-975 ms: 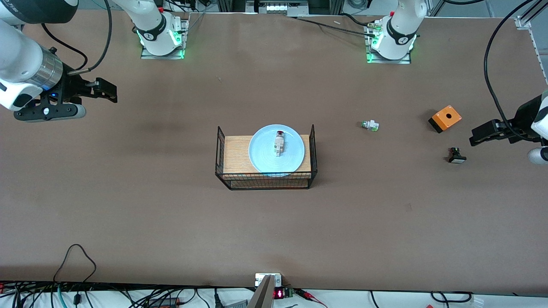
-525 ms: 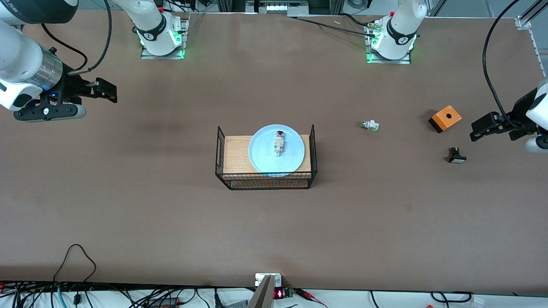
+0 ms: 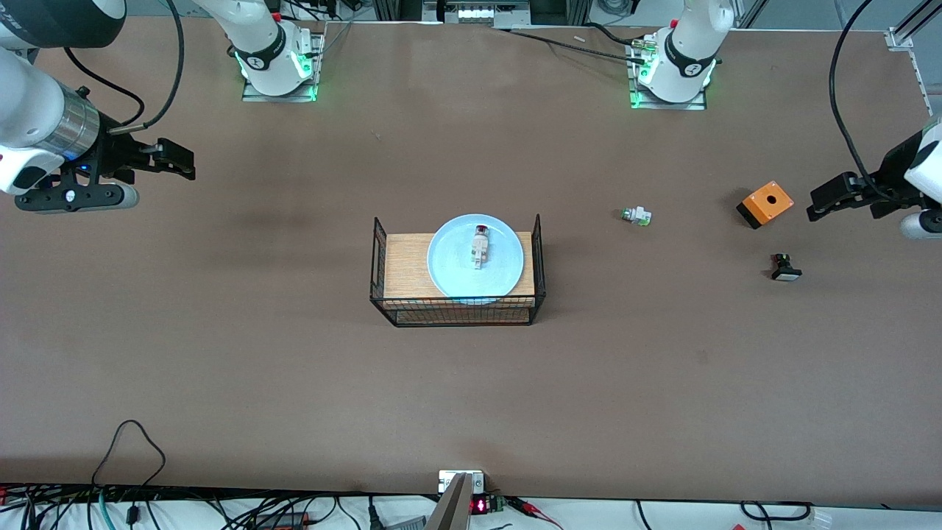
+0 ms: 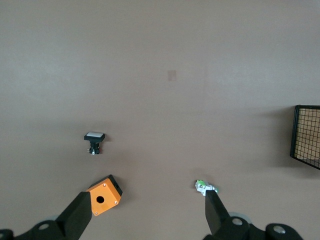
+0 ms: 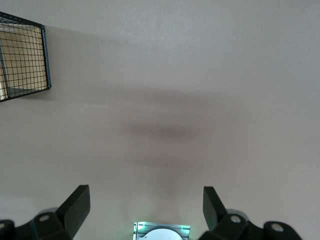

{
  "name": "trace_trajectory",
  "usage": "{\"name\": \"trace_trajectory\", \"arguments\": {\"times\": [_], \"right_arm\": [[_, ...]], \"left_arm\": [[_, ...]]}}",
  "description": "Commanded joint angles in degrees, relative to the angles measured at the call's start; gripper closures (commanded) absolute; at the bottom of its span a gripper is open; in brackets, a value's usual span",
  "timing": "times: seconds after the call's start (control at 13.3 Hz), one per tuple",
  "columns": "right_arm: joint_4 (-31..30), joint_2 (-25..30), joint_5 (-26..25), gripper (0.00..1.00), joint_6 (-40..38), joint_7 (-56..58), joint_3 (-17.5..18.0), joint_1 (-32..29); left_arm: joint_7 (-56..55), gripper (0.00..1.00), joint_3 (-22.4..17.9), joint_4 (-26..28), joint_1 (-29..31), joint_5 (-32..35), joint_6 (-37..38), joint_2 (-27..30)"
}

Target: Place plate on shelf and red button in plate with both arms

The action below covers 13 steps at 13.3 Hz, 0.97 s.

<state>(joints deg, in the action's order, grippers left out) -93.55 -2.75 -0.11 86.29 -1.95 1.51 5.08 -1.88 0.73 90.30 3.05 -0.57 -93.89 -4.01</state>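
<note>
The pale-blue plate (image 3: 450, 276) rests on the wooden floor of the wire shelf (image 3: 405, 266) at the table's middle. The red button (image 3: 479, 246), white-bodied with a small red cap, lies on the plate. My left gripper (image 3: 818, 205) is open and empty over the table at the left arm's end, beside an orange box; it also shows in the left wrist view (image 4: 146, 200). My right gripper (image 3: 184, 160) is open and empty over bare table at the right arm's end; it also shows in the right wrist view (image 5: 145, 194). Both are well away from the shelf.
An orange box (image 3: 765, 203) with a round hole, a black switch (image 3: 785, 269) with a white cap and a white part (image 3: 636, 216) with a green end lie toward the left arm's end. The left wrist view shows the box (image 4: 104, 195), the switch (image 4: 94, 141) and the part (image 4: 205, 187).
My left gripper has drawn back from beside the black switch to level with the orange box. My right gripper has shifted slightly toward its end of the table. Plate and button are unmoved.
</note>
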Motion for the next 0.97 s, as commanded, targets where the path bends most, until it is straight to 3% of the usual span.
{"name": "trace_trajectory", "arguments": {"times": [0.0,0.9], "right_arm": [[1.2,-0.5,0.5,0.00,-0.7,-0.4,0.2,-1.1],[1.3,-1.7,0.2,0.00,-0.7,-5.0,0.2,-3.8]], "left_arm": [[1.4,0.00,0.1,1.3,0.4,-1.1,0.2,1.6],[0.9,0.00,0.5,1.4,0.5,-0.8,0.3,1.7]]}}
